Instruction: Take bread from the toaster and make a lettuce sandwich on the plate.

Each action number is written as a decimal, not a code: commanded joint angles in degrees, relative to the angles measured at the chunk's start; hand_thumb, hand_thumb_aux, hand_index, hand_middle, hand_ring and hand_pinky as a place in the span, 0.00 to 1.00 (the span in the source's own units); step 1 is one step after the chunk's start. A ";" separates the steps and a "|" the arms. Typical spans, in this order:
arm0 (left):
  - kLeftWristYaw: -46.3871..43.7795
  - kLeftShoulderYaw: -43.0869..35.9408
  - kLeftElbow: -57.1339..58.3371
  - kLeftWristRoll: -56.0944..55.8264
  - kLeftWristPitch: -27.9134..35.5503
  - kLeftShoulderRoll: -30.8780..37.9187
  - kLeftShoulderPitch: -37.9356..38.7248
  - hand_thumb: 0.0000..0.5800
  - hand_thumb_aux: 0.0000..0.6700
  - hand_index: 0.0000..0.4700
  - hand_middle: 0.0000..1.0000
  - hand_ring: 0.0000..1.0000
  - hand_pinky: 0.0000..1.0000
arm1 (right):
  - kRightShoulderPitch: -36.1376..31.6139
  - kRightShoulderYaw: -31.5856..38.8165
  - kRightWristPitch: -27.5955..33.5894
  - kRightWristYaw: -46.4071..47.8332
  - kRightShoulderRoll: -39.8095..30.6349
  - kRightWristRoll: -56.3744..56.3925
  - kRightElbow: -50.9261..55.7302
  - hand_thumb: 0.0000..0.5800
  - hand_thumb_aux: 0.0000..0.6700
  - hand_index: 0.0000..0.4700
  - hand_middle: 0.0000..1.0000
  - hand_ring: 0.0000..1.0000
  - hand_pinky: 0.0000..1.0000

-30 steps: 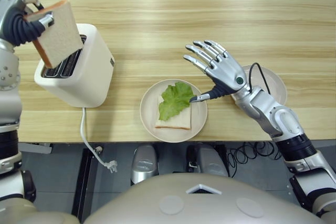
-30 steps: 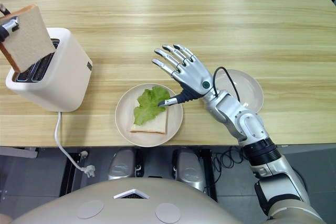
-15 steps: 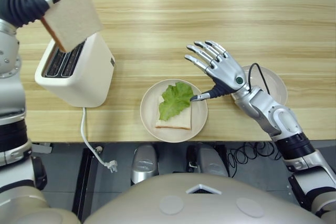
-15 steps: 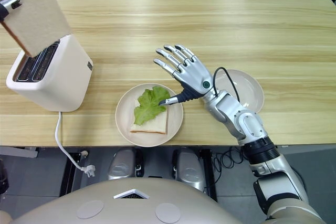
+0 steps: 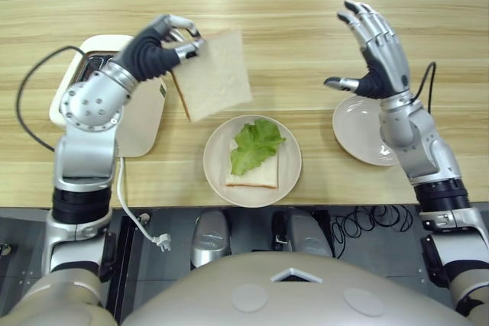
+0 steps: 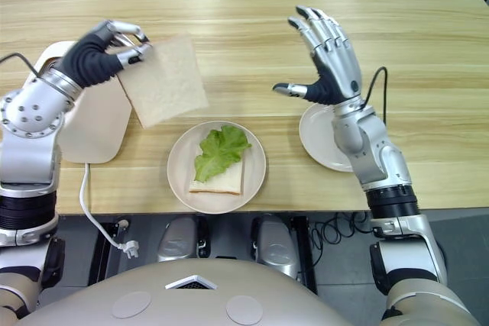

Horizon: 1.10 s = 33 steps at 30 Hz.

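My left hand (image 5: 157, 47) is shut on a slice of bread (image 5: 214, 74), holding it in the air just up and left of the plate (image 5: 216, 169). On that plate lies another bread slice (image 5: 254, 175) with a green lettuce leaf (image 5: 254, 144) on top. The white toaster (image 5: 141, 124) stands at the left, mostly hidden behind my left arm. My right hand (image 5: 374, 47) is open, raised above the small empty plate (image 5: 359, 124) at the right.
The toaster's white cord (image 5: 130, 204) hangs over the front edge of the wooden table (image 5: 306, 5). A black cable (image 5: 30, 89) loops at the far left beside my arm.
My left hand has carried the bread slice from above the toaster rightward and down towards the plate. My right hand has lifted up and to the right, away from the plate with the lettuce.
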 commanded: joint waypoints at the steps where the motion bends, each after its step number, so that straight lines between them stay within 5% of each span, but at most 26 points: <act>1: -1.87 -3.79 1.26 -1.45 1.04 -1.42 2.08 1.00 1.00 0.98 1.00 1.00 1.00 | -0.08 -1.58 -0.94 2.07 -0.75 2.52 -0.49 0.00 0.00 0.00 0.00 0.00 0.00; 12: -2.23 -12.00 12.35 -0.23 -3.42 -6.82 7.31 1.00 1.00 0.98 1.00 1.00 1.00 | 1.79 -1.14 -4.13 5.61 -1.87 1.62 -5.46 0.00 0.00 0.00 0.00 0.00 0.00; 24: 1.46 -15.50 32.45 4.71 -13.23 -8.98 2.68 1.00 1.00 0.98 1.00 1.00 1.00 | 8.79 8.02 -17.28 16.61 -6.98 -0.84 -10.27 0.00 0.00 0.00 0.00 0.00 0.00; 33: 3.13 -16.53 38.22 7.30 -17.33 -9.97 0.92 1.00 1.00 0.98 1.00 1.00 1.00 | 10.40 13.59 -18.25 23.57 -7.13 -5.91 -10.13 0.00 0.00 0.00 0.00 0.00 0.00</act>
